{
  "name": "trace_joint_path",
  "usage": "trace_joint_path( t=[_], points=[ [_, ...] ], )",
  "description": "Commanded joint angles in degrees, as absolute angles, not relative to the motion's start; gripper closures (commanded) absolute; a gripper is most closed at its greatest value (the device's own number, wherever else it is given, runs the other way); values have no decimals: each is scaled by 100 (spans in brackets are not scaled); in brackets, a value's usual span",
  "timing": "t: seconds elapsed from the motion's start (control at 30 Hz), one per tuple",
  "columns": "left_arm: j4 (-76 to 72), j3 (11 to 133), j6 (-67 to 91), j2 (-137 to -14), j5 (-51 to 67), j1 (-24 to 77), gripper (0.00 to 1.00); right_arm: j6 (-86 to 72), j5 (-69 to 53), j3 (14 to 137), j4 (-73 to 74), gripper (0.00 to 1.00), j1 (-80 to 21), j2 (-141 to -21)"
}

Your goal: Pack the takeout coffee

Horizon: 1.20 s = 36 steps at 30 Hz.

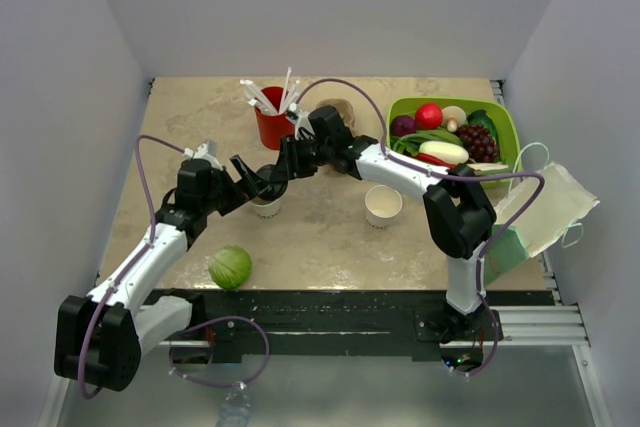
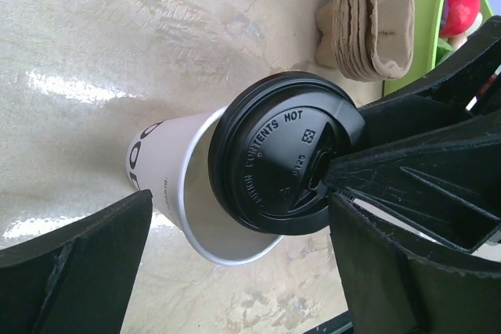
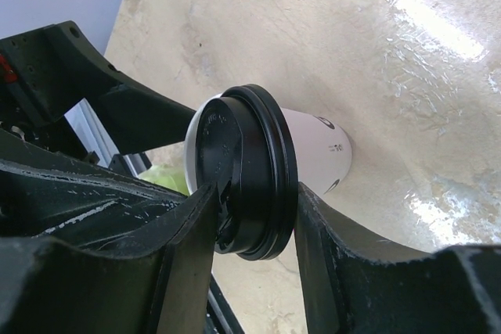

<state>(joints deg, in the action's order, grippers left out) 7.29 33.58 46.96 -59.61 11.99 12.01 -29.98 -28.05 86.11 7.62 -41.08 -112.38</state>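
A white paper cup (image 1: 265,206) stands at the middle left of the table. A black lid (image 1: 268,179) sits tilted and off-centre on its rim. My right gripper (image 1: 283,172) reaches across from the right and is shut on the lid. In the right wrist view its fingers (image 3: 192,228) pinch the lid (image 3: 250,170) over the cup (image 3: 321,146). My left gripper (image 1: 245,181) is open, with its jaws on either side of the cup and gaps showing. The left wrist view shows the lid (image 2: 278,154), part of the cup's open rim (image 2: 235,256) and the right gripper's fingers (image 2: 423,177).
A lidless white cup (image 1: 383,205) stands at mid table and a red cup with white straws (image 1: 272,127) behind. Brown cardboard carriers (image 2: 368,21) lie beside a green basket of produce (image 1: 505,125). A green cabbage (image 1: 230,267) lies near front left. A white and green bag (image 1: 545,212) lies on the right.
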Motion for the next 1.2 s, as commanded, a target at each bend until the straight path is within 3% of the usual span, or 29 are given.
trace_joint_path(
  t=[0.0, 1.17],
  points=[
    [466, 3278, 4790, -5783, 1178, 1151, 2, -2935, -2962, 8587, 686, 53, -4087, -11267],
    [141, 3041, 5106, -5810, 1231, 1107, 11, -2654, -2690, 8851, 1020, 40, -4351, -11400]
  ],
)
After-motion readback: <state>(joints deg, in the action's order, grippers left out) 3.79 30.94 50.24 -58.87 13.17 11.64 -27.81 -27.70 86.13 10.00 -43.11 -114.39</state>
